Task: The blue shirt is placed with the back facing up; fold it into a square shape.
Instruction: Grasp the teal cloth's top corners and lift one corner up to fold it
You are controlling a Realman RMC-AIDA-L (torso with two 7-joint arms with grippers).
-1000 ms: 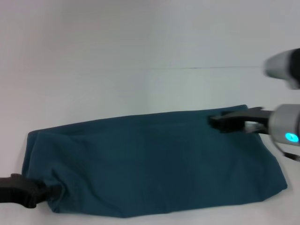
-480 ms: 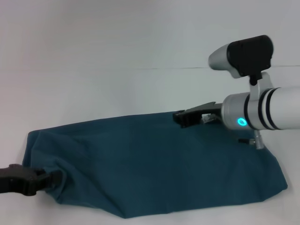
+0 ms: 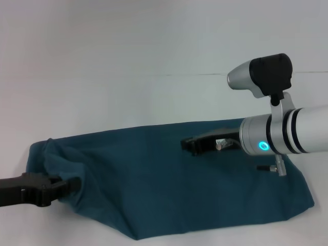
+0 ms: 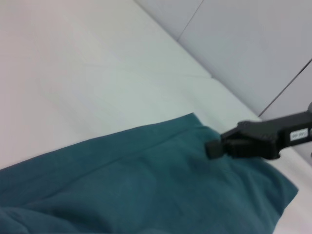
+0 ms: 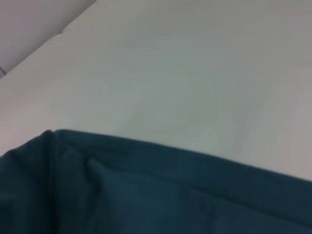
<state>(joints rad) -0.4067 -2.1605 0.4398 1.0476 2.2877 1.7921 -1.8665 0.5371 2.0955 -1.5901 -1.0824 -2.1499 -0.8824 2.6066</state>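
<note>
The blue shirt (image 3: pixel 169 184) lies on the white table as a long strip running left to right. My left gripper (image 3: pixel 69 187) is at the strip's left end, shut on a bunched fold of fabric that it holds slightly raised. My right gripper (image 3: pixel 188 145) hovers over the far edge of the shirt near its middle, with its black fingers (image 4: pixel 224 145) pressed together. I see no cloth between them. The right wrist view shows only the shirt's (image 5: pixel 146 195) far edge and bare table.
The white table (image 3: pixel 128 61) stretches away beyond the shirt, with a thin seam line (image 3: pixel 205 75) across it. The right arm's silver forearm (image 3: pixel 287 133) and its wrist camera (image 3: pixel 264 74) hang over the shirt's right part.
My right gripper has travelled left over the shirt from its right far corner to near the middle. My left gripper has moved right and slightly up, curling the shirt's left end inward.
</note>
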